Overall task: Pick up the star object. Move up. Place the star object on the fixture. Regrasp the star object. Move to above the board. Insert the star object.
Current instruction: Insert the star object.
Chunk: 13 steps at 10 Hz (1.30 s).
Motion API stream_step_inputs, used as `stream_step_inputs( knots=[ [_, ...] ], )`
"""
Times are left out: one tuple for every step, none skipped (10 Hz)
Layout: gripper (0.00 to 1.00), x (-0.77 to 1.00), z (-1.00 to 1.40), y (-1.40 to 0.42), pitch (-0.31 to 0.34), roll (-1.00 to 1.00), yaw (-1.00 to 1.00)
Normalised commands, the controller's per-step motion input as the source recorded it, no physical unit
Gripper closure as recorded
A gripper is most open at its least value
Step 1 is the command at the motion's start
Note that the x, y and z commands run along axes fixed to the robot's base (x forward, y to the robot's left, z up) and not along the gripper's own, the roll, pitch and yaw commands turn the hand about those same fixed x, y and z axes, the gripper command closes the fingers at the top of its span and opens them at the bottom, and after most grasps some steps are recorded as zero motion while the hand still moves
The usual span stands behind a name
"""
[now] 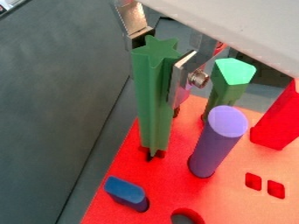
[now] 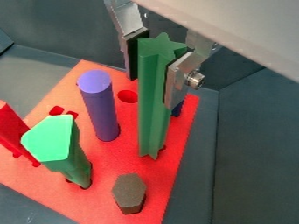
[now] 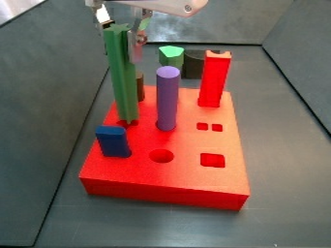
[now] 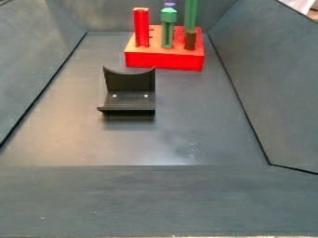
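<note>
While the gripper (image 1: 156,54) hangs over the near-left part of the board (image 3: 181,179), the star object (image 3: 120,73) stands upright in its grasp, and we're clearly at the last step of this job. Look at the silver fingers (image 2: 177,74) in both wrist views: they're pressed flat against the rod's upper flanks, shut on a thin part of it, nothing else between them. The rod's lower end sits right at the red surface, and in a wrist view its foot (image 1: 153,153) seems to be entering a dark star-shaped cut, though how deep it has gone I can't tell. The fixture (image 4: 128,93) stands bare on the grey floor, well apart from the board, so I judge the pick-up, the hand-over on the fixture and the regrasp are all done. Neighbours are close here: the purple cylinder (image 3: 167,97) rises just beside the rod, the green polygon-topped piece (image 2: 59,149) and the red pillar (image 3: 215,77) stand farther back, and a blue block (image 3: 112,139) sits at the board's left edge. What's left, by my reading, is pushing the rod fully home and letting go.
</note>
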Motion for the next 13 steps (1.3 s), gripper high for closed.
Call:
stream_step_inputs(
  knots=[
    [1.0,0.0,0.0,-0.25,0.0,0.05,-0.05],
    [1.0,0.05,0.0,-0.17,0.0,0.02,-0.03],
    [1.0,0.0,-0.05,0.0,0.0,0.0,0.0],
    [1.0,0.0,-0.18,0.01,0.0,0.01,0.0],
    [1.0,0.0,-0.19,0.0,0.0,0.03,0.0],
    [1.0,0.05,0.0,0.0,0.0,0.0,0.0],
    [1.0,0.0,0.0,0.11,0.0,0.0,0.0],
    [1.0,0.0,0.0,0.07,0.0,0.0,0.0],
    [1.0,0.0,0.0,0.04,0.0,0.0,0.0],
    [1.0,0.02,0.0,0.0,0.0,0.0,0.0],
    [1.0,0.04,-0.03,0.0,0.009,0.0,0.0],
    [1.0,0.04,-0.04,0.0,0.014,0.0,0.0],
    [1.0,0.14,-0.03,0.0,0.02,0.02,0.0]
  ],
)
